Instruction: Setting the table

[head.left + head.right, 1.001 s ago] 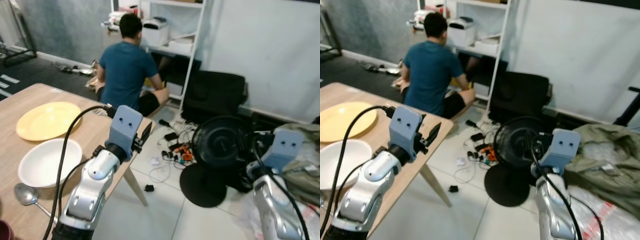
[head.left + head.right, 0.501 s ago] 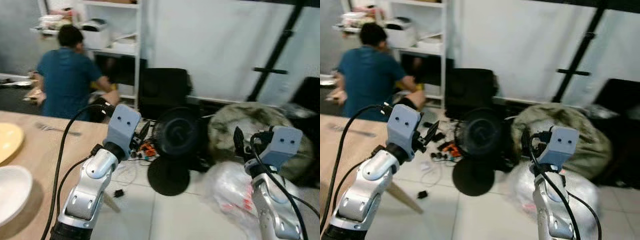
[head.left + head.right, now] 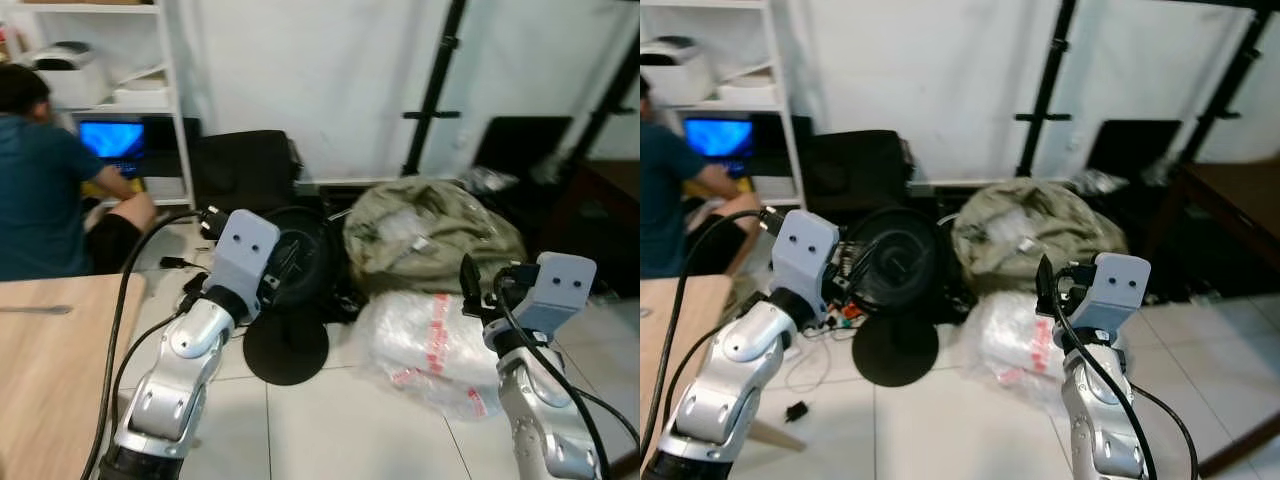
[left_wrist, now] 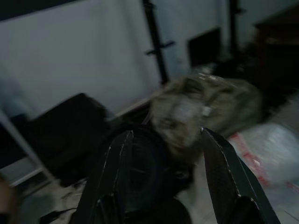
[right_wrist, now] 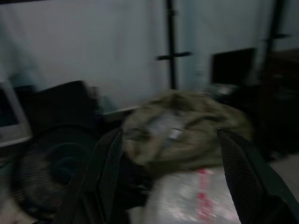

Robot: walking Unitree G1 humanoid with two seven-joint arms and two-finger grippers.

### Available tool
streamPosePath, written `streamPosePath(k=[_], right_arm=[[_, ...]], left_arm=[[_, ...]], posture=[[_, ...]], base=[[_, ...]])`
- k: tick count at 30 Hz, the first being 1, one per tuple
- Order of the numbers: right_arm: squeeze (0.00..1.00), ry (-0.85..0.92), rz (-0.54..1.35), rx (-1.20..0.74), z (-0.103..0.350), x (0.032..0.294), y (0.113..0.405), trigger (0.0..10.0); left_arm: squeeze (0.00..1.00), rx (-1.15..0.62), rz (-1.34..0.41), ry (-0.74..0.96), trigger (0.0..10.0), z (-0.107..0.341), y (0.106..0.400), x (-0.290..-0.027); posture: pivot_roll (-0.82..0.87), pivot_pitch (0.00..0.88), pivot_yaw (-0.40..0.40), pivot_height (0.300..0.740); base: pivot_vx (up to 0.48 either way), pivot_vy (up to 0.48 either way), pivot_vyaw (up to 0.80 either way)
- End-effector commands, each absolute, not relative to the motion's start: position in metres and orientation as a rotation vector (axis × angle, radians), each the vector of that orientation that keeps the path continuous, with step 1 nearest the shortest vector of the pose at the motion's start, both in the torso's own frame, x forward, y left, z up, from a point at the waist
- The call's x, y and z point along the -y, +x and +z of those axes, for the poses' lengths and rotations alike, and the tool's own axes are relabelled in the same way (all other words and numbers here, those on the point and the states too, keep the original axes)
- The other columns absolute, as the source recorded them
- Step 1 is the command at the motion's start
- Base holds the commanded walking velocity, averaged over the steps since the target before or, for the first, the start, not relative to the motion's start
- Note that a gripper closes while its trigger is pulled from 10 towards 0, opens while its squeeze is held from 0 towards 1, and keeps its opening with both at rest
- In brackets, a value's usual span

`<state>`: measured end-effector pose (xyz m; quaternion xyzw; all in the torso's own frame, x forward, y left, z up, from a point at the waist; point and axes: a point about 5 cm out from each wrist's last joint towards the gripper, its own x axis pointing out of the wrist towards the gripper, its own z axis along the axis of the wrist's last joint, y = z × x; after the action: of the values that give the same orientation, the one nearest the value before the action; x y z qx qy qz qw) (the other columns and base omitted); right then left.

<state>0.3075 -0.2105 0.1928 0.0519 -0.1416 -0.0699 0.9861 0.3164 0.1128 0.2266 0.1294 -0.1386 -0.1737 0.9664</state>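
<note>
Above the tiled floor, left pincer and right pincer hang spread, empty.

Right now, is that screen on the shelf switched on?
On: the screen glows bright blue in the shelf, beside the seated person.

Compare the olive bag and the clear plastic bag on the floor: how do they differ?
The olive bag is opaque, drab green fabric; the clear plastic bag is see-through with red print. The olive bag sits farther back toward the wall, mounded higher; the plastic bag lies lower, nearer the robot. Both are crumpled on the tiled floor.
</note>
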Motion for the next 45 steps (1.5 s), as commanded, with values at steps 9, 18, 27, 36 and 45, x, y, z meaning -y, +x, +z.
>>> streamPosePath(k=[9,18,27,36,45], right_arm=[[0.00,0.101,-0.146,0.272,0.1897,0.2113,0.3063,10.0],[0.00,0.104,-0.149,0.271,0.1892,0.2115,0.3058,10.0],[0.00,0.105,-0.145,0.273,0.1899,0.2107,0.3069,10.0],[0.00,0.106,-0.142,0.270,0.1895,0.2099,0.3072,10.0],[0.00,0.106,-0.148,0.273,0.1901,0.2114,0.3066,10.0]], left_arm=[[0.00,0.264,-0.364,0.261,10.0,0.2213,0.3150,-0.1104],[0.00,0.267,-0.372,0.258,10.0,0.2226,0.3145,-0.1085],[0.00,0.250,-0.379,0.229,10.0,0.2213,0.3151,-0.1087],[0.00,0.234,-0.375,0.185,10.0,0.2212,0.3152,-0.1113],[0.00,0.172,-0.427,-0.040,10.0,0.2266,0.3148,-0.1111]], posture=[[0.06,0.063,0.053,0.740],[0.06,0.066,0.055,0.740],[0.06,0.064,0.054,0.740],[0.05,0.067,0.048,0.740],[0.05,0.070,0.052,0.740]], base=[[0.000,0.000,-0.80],[0.000,0.000,-0.80],[0.000,0.000,-0.80],[0.000,0.000,-0.80],[0.000,0.000,-0.80]])
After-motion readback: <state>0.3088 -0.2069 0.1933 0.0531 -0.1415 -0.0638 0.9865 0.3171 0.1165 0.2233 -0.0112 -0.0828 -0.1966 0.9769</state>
